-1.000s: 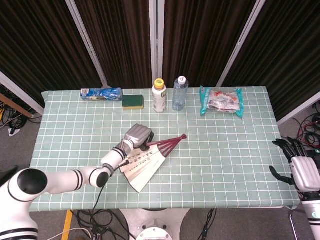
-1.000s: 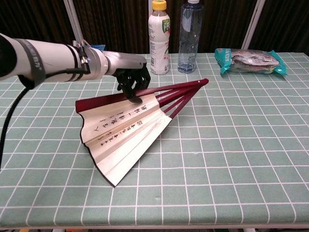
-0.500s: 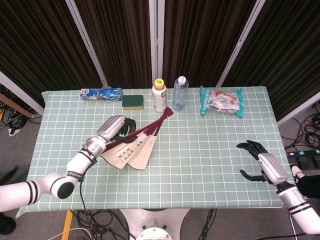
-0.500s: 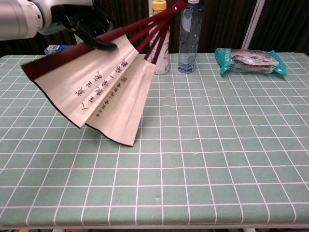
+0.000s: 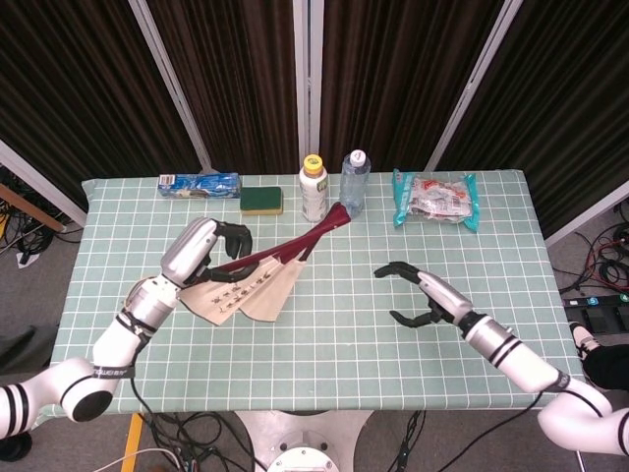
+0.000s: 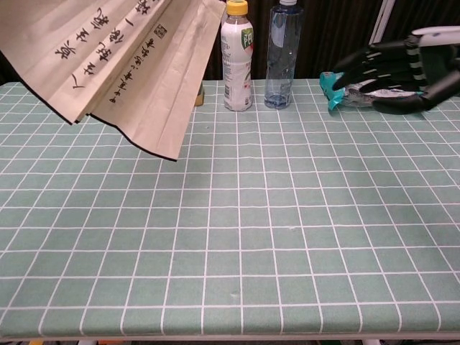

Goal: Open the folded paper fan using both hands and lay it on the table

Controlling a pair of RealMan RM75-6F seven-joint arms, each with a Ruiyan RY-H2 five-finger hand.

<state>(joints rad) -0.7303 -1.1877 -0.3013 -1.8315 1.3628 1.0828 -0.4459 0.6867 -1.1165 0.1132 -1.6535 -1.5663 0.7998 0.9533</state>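
Note:
My left hand (image 5: 201, 250) grips the dark red outer rib of the paper fan (image 5: 257, 281) and holds it in the air above the table's left half. The fan is partly spread: cream paper with black writing (image 6: 118, 57), and red ribs running to a pivot (image 5: 341, 209) near the bottles. In the chest view only the fan's paper shows at the top left; the left hand is out of that frame. My right hand (image 5: 418, 292) hovers open over the middle right of the table, fingers apart and empty, also seen as the right hand (image 6: 399, 68) at the upper right.
A green checked cloth covers the table (image 5: 393, 344). Along the back stand a yellow-capped bottle (image 5: 314, 188) and a clear water bottle (image 5: 354, 183). A teal snack bag (image 5: 435, 199), a green sponge (image 5: 261, 200) and a blue packet (image 5: 199, 184) lie there too.
The left hand has lifted the fan off the table and carried it up and left. The right hand has come in from the table's right edge towards the middle, open.

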